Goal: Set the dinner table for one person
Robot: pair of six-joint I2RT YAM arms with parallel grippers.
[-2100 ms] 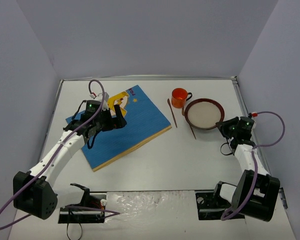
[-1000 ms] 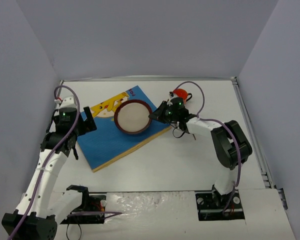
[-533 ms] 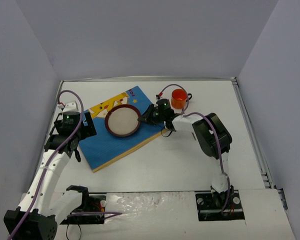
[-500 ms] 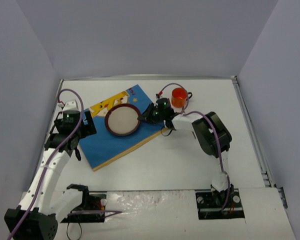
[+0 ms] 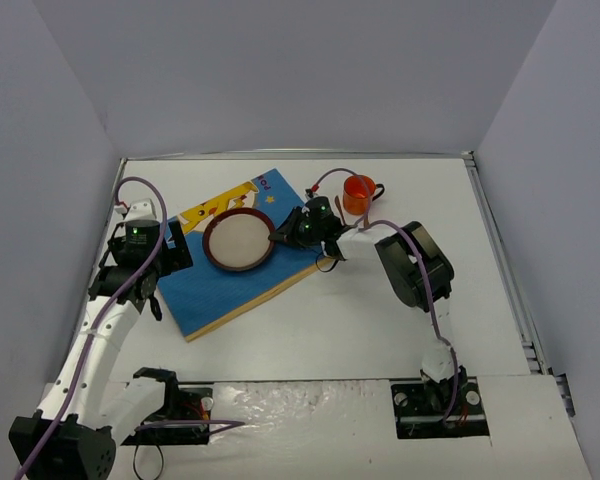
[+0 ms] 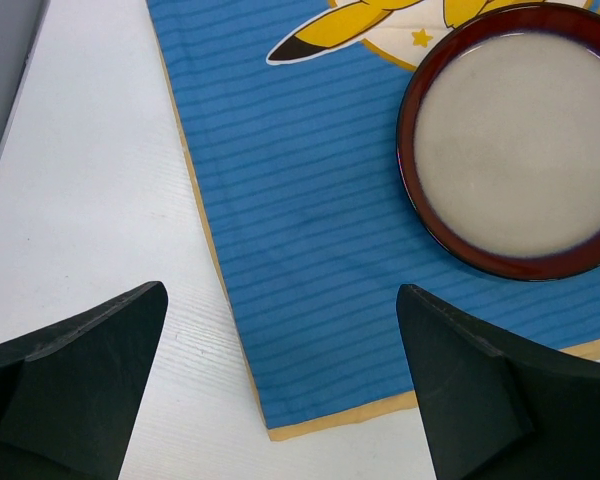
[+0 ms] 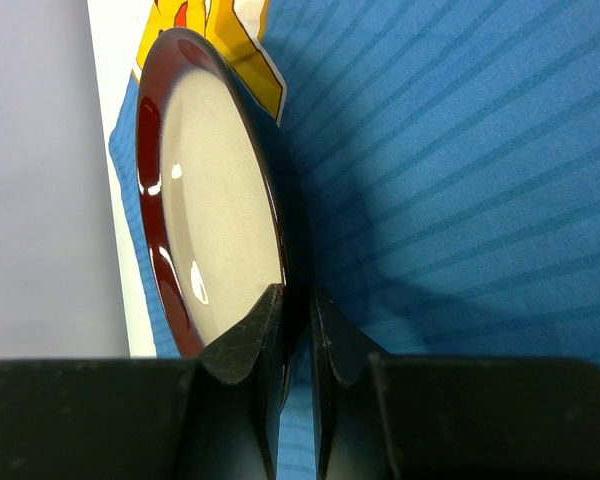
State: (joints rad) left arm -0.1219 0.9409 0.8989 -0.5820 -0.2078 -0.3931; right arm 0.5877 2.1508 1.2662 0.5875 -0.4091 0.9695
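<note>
Dinner table (image 5: 360,320), large white rectangular tabletop, beneath both arms; we note right gripper (image 7: 295,300) clamping red-rimmed beige plate (image 6: 515,140); left gripper (image 6: 280,290) agape.

Lab cell, plain partition walls (image 5: 280,70)

Three plain panels close the space in: a back wall (image 5: 300,75), a left wall (image 5: 30,200) and a right wall (image 5: 570,200), all a pale grey with a lilac cast; they meet in straight corners and carry no marks. Between them stands the only furniture, the white dinner table (image 5: 380,320), with a thin metal rim (image 5: 420,155) along its far edge. The light is soft and even; shadows on the tabletop stay faint.
</note>
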